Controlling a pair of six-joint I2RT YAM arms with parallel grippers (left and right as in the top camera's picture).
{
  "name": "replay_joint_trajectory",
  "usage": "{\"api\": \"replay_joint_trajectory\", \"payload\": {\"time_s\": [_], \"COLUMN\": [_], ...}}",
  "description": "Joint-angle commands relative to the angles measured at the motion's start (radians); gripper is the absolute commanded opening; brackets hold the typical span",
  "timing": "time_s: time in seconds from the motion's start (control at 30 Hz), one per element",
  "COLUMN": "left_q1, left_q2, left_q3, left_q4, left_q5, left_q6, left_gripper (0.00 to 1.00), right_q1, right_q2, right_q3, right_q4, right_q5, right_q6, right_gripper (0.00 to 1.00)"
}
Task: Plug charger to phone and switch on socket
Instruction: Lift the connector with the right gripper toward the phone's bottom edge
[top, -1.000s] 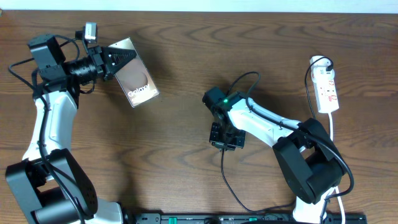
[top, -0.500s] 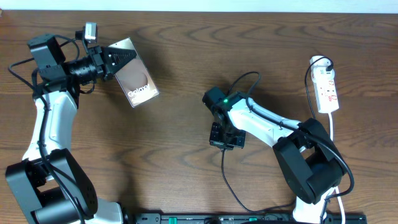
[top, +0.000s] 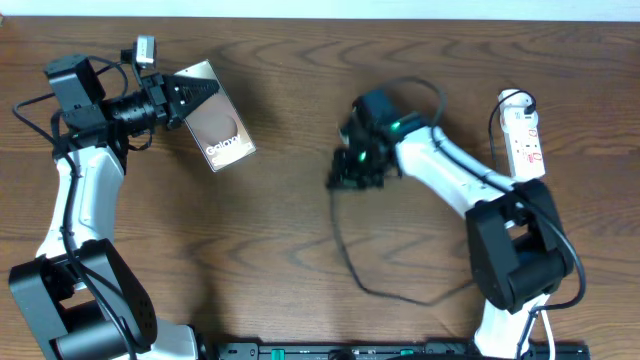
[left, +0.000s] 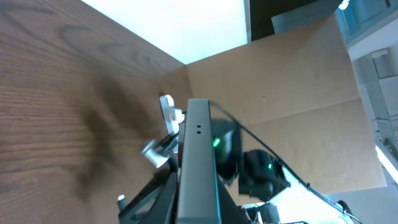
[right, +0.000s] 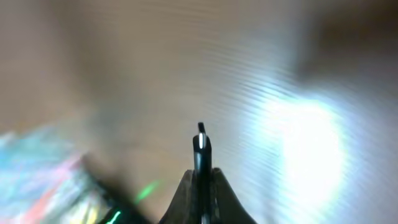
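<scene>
Works over a dark wood-grain tabletop (top: 280, 230). Clamps the flat glossy bronze phone with white lettering (top: 222, 135) by its upper end in the left hand (top: 195, 95), at far left, apparently tilted off the wood. Leaves the small white power strip with red markings (top: 526, 140) untouched at far right. Pinches the long thin black charger cable (top: 345, 255) just behind its small plug tip (right: 201, 146) in the closed right hand (top: 352, 172), mid-table, well apart from the phone. Best to travel left slowly, square the tip to the phone's free end, mind the trailing slack, then push straight in.
</scene>
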Motion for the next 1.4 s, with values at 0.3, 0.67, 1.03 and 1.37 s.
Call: {"api": "replay_joint_trajectory", "payload": {"time_s": [0.3,0.67,1.03,1.37], "left_q1": [0.001,0.001,-0.017,-0.106], "left_q2": [-0.009,-0.009,-0.009,-0.009], "left_q3": [0.007,0.007,0.007,0.007], "left_q4": [0.005,0.005,0.005,0.006], "left_q5": [0.024,0.035,0.109,0.098], "left_q6": [0.003,0.024,0.080,0.122], "left_gripper": [0.08,0.07,0.07,0.08], "right_q1": [0.008,0.087,0.105,0.109], "right_q2": [0.001,0.001,0.001,0.001], "right_q3": [0.019,0.019,0.019,0.019], "right_q4": [0.175,0.177,0.208,0.224], "right_q5": [-0.813,-0.772,-0.769,-0.770], "right_q6": [-0.634,-0.671,-0.666,-0.666], "right_gripper": [0.01,0.01,0.01,0.01]}}
